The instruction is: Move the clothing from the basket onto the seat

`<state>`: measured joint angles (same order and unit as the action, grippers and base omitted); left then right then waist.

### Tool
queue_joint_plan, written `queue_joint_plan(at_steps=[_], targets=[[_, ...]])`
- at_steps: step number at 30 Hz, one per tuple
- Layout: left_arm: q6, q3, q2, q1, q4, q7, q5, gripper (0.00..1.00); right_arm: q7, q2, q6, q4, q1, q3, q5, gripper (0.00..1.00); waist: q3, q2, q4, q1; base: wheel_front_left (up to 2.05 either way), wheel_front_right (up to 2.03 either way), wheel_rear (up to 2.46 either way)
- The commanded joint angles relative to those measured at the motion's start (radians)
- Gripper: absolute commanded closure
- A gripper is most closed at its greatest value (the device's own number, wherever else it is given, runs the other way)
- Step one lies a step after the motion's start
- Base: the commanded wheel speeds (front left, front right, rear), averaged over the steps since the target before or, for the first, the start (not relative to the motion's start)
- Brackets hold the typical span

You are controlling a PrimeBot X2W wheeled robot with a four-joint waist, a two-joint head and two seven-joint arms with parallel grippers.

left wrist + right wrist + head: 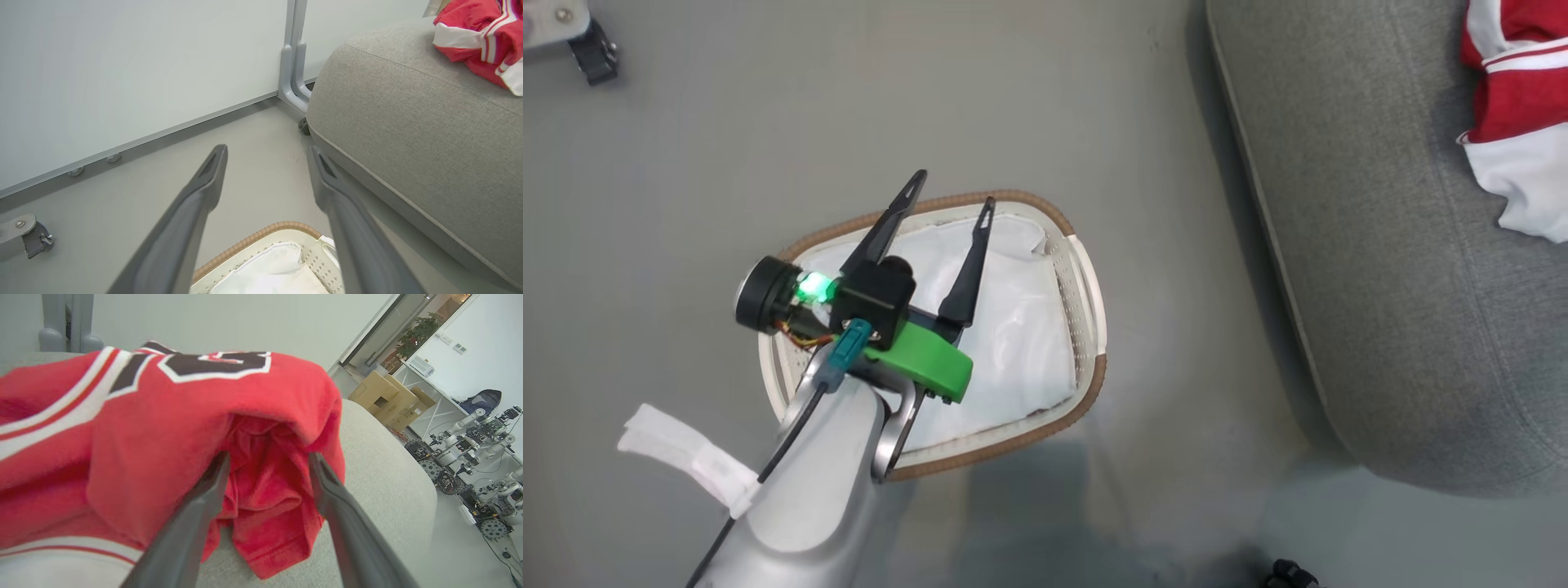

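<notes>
Basket (pixel 1094 392) long axis crosswise toward seat (pixel 1380 245), left hand (pixel 956 186) spread above it, right hand (pixel 268 457) spread astride clothing (pixel 163 416)

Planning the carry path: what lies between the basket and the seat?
Bare grey floor lies between the basket and the seat; the head view shows it.

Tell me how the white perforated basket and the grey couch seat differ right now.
The white perforated plastic basket with the brown woven rim is far smaller than the grey woven-fabric couch seat. The basket holds a plain white liner sheet; the seat bears the red, white-trimmed clothing. The open left end effector hovers over the basket, not the seat. Both have rounded corners.
</notes>
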<state>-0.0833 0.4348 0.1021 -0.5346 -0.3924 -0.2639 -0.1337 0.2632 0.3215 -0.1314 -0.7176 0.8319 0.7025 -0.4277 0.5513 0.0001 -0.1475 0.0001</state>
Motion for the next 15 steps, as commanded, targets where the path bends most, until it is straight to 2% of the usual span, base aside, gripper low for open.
queue_joint_plan(at_steps=[1, 3, 9, 15], targets=[[0.007, -0.011, 0.001, 0.024, -0.001, -0.001, -0.002, 0.0, 0.002, -0.012, 0.001, 0.018, -0.053, -0.025, 0.023, 0.0, -0.052, -0.0001, -0.024, -0.0001, 0.0, 0.0, 0.0], [0.01, -0.028, -0.001, 0.041, -0.003, -0.001, -0.006, 0.0, 0.002, -0.033, 0.001, 0.047, -0.113, -0.067, 0.058, 0.0, -0.077, -0.0001, -0.031, -0.0001, 0.0, 0.0, 0.0], [0.02, -0.075, -0.005, 0.102, -0.005, -0.001, -0.014, 0.0, 0.002, -0.097, 0.001, 0.213, -0.304, -0.283, 0.178, 0.0, -0.157, -0.0001, -0.032, -0.0001, 0.0, 0.0, 0.0], [0.035, -0.143, -0.008, 0.171, 0.014, -0.001, -0.02, 0.0, 0.002, -0.15, 0.001, 0.334, -0.404, -0.45, 0.295, 0.0, -0.223, -0.0001, -0.006, -0.0001, 0.0, 0.0, 0.0]])
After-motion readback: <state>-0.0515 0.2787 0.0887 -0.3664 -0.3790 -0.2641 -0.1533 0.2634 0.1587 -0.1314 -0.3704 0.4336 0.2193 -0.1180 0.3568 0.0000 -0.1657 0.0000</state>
